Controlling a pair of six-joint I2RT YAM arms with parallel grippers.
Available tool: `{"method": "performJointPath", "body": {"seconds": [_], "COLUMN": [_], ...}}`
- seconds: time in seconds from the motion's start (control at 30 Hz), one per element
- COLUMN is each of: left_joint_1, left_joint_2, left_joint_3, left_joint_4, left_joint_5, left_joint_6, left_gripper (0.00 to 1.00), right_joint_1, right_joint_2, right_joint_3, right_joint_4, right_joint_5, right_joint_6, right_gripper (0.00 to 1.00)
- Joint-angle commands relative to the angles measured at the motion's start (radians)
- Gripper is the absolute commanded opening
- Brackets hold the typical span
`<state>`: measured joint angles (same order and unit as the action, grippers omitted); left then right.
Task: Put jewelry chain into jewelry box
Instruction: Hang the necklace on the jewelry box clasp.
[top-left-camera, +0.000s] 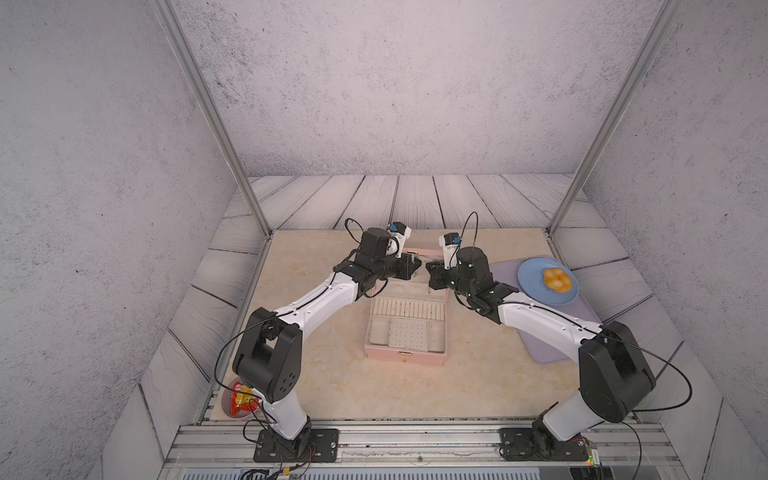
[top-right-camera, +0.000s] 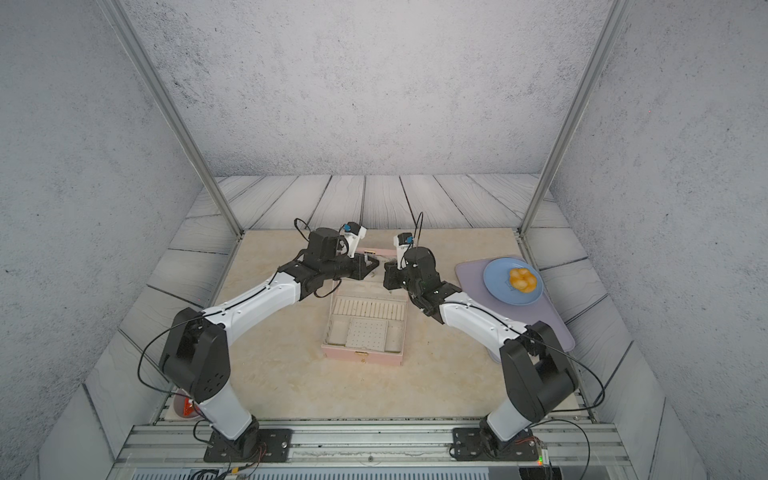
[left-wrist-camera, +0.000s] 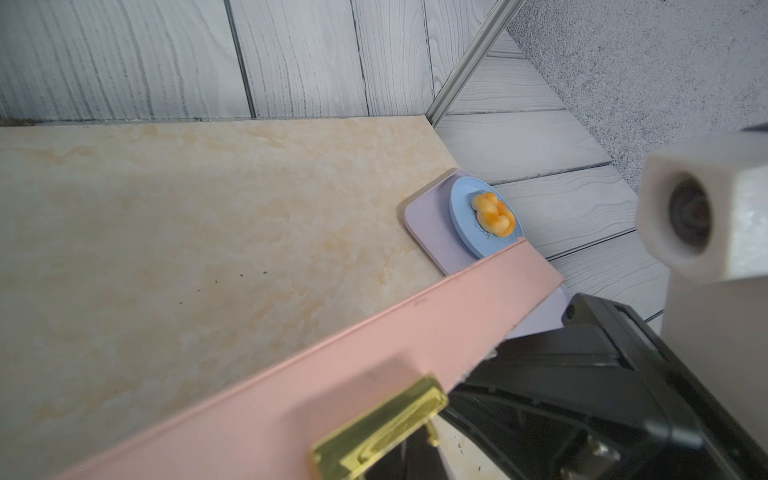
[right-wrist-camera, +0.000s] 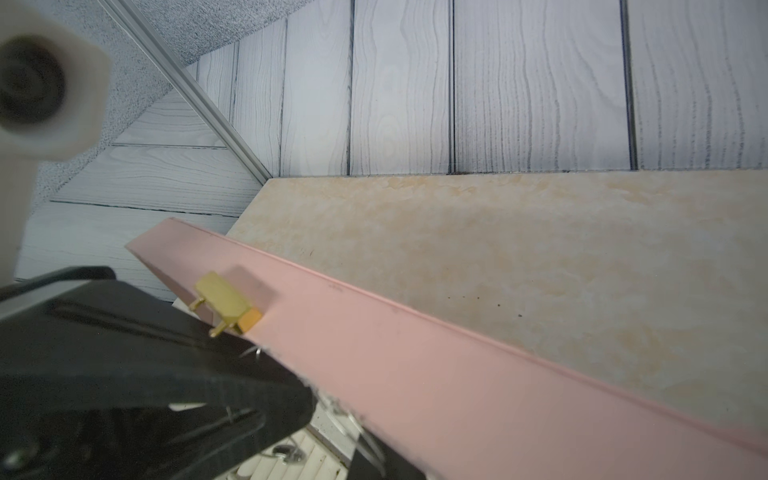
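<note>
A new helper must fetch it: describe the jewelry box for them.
Start at the beige marbled tabletop and look near its middle. The jewelry box lies open there, its lid raised at the far side. It alone is pale pink with a gold clasp, unlike the lilac mat and blue plate.

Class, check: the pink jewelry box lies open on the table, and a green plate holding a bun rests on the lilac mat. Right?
No: the plate is blue, not green, as both top views show. The jewelry box is open; the plate holds a bun and rests on the lilac mat.
</note>
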<state>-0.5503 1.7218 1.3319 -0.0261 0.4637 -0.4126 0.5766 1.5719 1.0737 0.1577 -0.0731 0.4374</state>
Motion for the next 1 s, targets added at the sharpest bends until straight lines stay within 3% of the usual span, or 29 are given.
{"method": "performJointPath", "body": {"seconds": [0.0,0.97], "left_joint_1": [0.0,-0.019], "left_joint_2": [0.012,0.014], "left_joint_3": [-0.011,0.016], "left_joint_4": [0.005,-0.022], "left_joint_5": [0.005,-0.028], "left_joint_6": [-0.006,0.043], "left_gripper": [0.0,0.0], "right_joint_1": [-0.004,-0.012], "right_joint_2": [0.02,0.063], "right_joint_3": [0.029,0.098], "right_joint_4": [-0.043,-0.13], "right_joint_5": [0.004,0.02], "right_joint_6": [0.021,0.123], "right_gripper": [0.0,0.0]}}
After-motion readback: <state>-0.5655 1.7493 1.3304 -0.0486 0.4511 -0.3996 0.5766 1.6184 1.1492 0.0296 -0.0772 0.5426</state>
